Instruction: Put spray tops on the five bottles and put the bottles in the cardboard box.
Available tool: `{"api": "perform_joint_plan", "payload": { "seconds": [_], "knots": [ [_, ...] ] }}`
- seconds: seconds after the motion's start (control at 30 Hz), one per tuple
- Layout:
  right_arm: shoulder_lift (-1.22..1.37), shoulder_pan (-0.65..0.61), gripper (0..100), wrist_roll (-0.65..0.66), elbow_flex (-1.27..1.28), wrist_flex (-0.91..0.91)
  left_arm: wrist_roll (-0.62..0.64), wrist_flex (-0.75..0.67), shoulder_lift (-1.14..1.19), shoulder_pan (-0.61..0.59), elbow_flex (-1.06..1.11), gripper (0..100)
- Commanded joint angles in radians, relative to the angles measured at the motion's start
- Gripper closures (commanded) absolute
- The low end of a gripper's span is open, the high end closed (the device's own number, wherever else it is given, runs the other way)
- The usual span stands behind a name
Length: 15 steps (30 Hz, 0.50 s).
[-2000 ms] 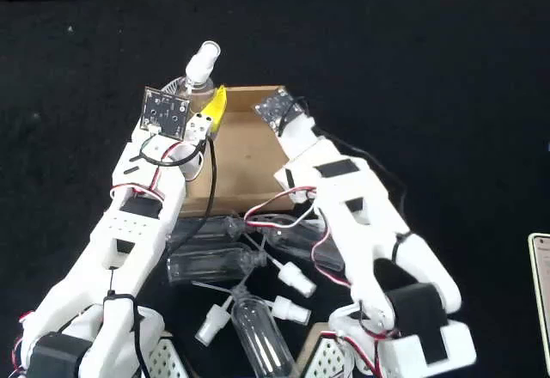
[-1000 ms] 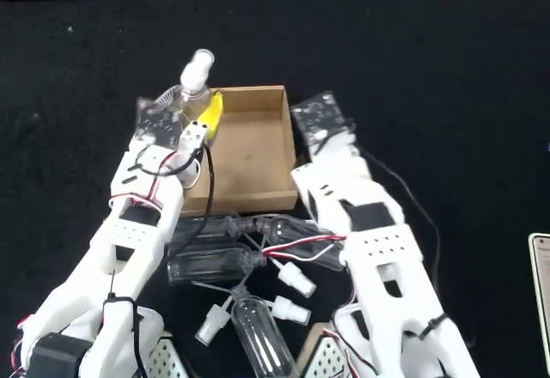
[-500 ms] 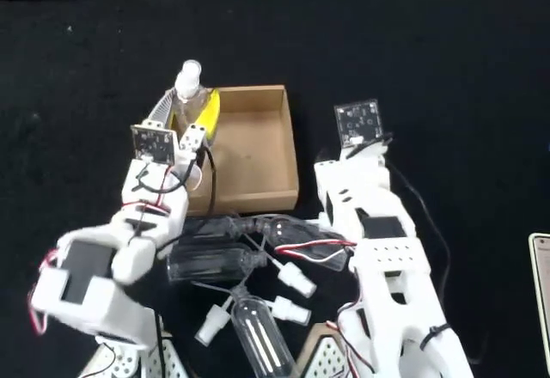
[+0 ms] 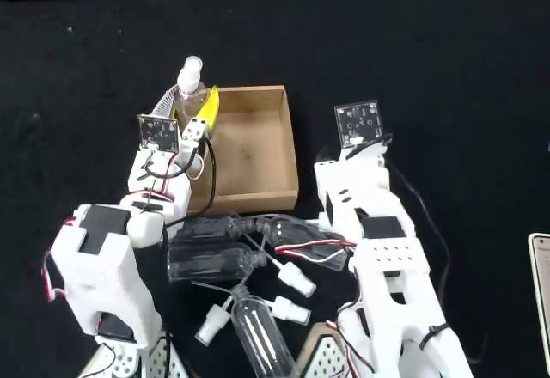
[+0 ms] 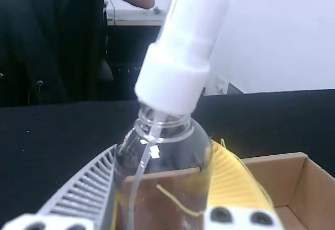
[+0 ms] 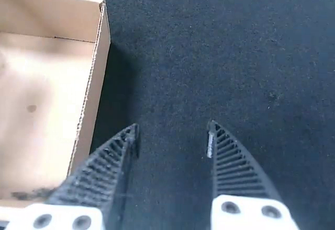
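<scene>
Bottle [image 5: 167,151] with a white spray top [image 5: 183,57] on its neck sits clamped between the grey and yellow fingers [image 5: 230,188] of the left end effector [image 4: 193,96], which is closed around the clear body. In the high view this bottle is left of centre in the upper half of the frame. It is over the upper-left corner of the cardboard box [image 4: 249,155]. Whether it touches the box cannot be told. The right end effector [image 6: 172,130] is partly open with nothing between its fingers, over bare black bench just right of the box's right wall. Four uncapped bottles [image 4: 210,265] lie on their sides in the lower centre of the high view, below the box and between the two arms, with loose spray tops [image 4: 296,279] among them.
</scene>
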Motion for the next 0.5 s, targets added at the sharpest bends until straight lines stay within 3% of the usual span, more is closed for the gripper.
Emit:
{"api": "perform_joint_plan", "payload": {
  "seconds": [0.0, 0.47],
  "knots": [
    [-0.036, 0.011, 81.2, -0.003, -0.002, -0.026, 0.009, -0.023, 0.028, -0.01, -0.094, 97],
    [-0.036, 0.015, 81.2, -0.003, -0.002, -0.026, 0.011, -0.025, 0.08, -0.058, -0.105, 97]
  ]
}}
